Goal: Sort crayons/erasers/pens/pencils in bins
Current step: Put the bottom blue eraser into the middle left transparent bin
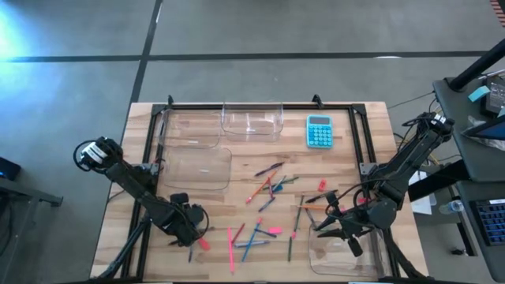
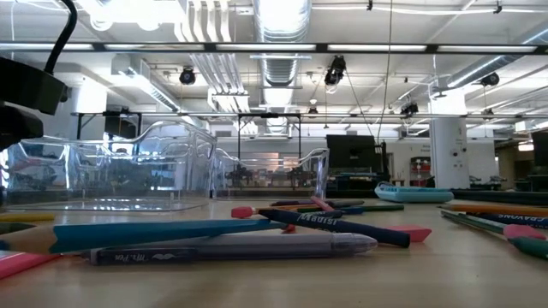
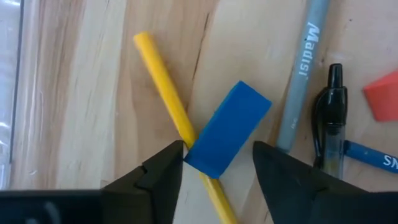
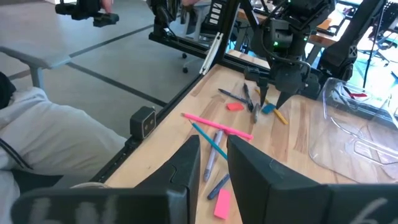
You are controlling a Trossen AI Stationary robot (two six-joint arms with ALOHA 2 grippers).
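The left end effector (image 3: 214,171) is down at the near left part of the counter (image 1: 237,126), its two dark fingers (image 3: 155,174) standing apart with a blue eraser (image 3: 227,137) between them; the eraser's near end sits in the gap, one finger at its edge and the other finger just clear of it, so the fingers are not clamped on it. The blue eraser lies across a yellow pencil (image 3: 163,87) that runs slantwise under it and out ahead of the fingers. Just beside that end effector, on its far side from the pencil, lie a grey pencil (image 3: 303,74), a black pen (image 3: 328,118) and the corner of a red eraser (image 3: 382,96). The right end effector (image 1: 338,225) hangs at the near right of the counter beside a clear bin (image 1: 347,256), its fingers (image 4: 186,165) set a narrow gap apart with nothing between them; ahead of it lie a long pink stick (image 4: 217,126) and other loose sticks. Three more clear bins (image 1: 252,118) stand at the far left of the counter, well apart from both end effectors, with a turquoise calculator (image 1: 319,131) beside them.
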